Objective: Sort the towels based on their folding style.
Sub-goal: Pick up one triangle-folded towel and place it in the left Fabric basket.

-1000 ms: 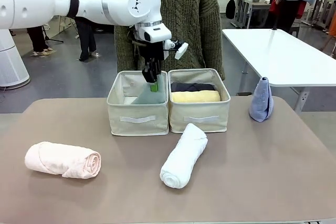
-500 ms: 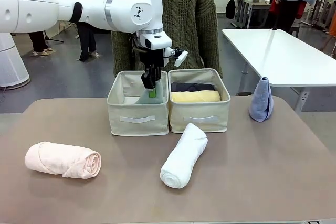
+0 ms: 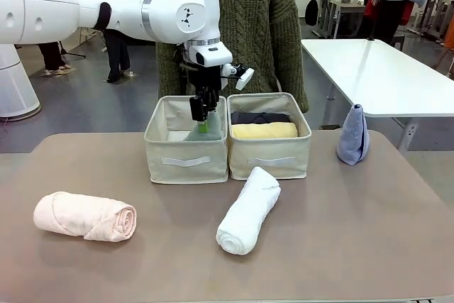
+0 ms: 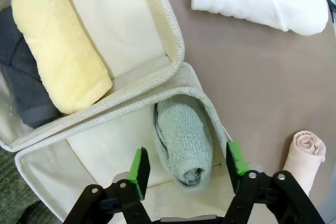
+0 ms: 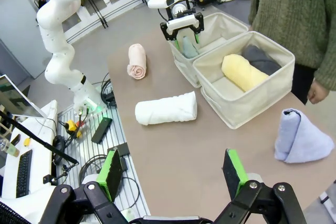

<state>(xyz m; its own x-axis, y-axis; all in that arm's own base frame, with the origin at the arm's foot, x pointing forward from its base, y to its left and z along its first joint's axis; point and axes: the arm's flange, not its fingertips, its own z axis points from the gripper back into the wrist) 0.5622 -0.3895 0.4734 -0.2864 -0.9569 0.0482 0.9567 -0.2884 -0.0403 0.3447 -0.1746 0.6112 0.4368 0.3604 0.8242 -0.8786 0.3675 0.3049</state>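
Just over the left bin (image 3: 186, 161), left pincer (image 4: 187, 162) spread apart, holding nothing, pale teal towel (image 4: 184, 135) inside beneath it; yellow roll (image 3: 264, 130), dark grey roll (image 3: 259, 117) in right bin (image 3: 273, 161); pink roll (image 3: 85, 216), white roll (image 3: 248, 209), lavender cone (image 3: 352, 136) on tabletop (image 3: 355, 232); right pincer (image 5: 172, 174) spread wide, empty

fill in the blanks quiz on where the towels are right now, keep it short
The left fingers stand open over the ____ towel in the left bin.
The right bin holds the grey towel and the ____ one.
The white roll and the ____ roll lie on the table.
The lavender cone stands at the robot's ____ end of the table.
Missing: teal; yellow; pink; right.
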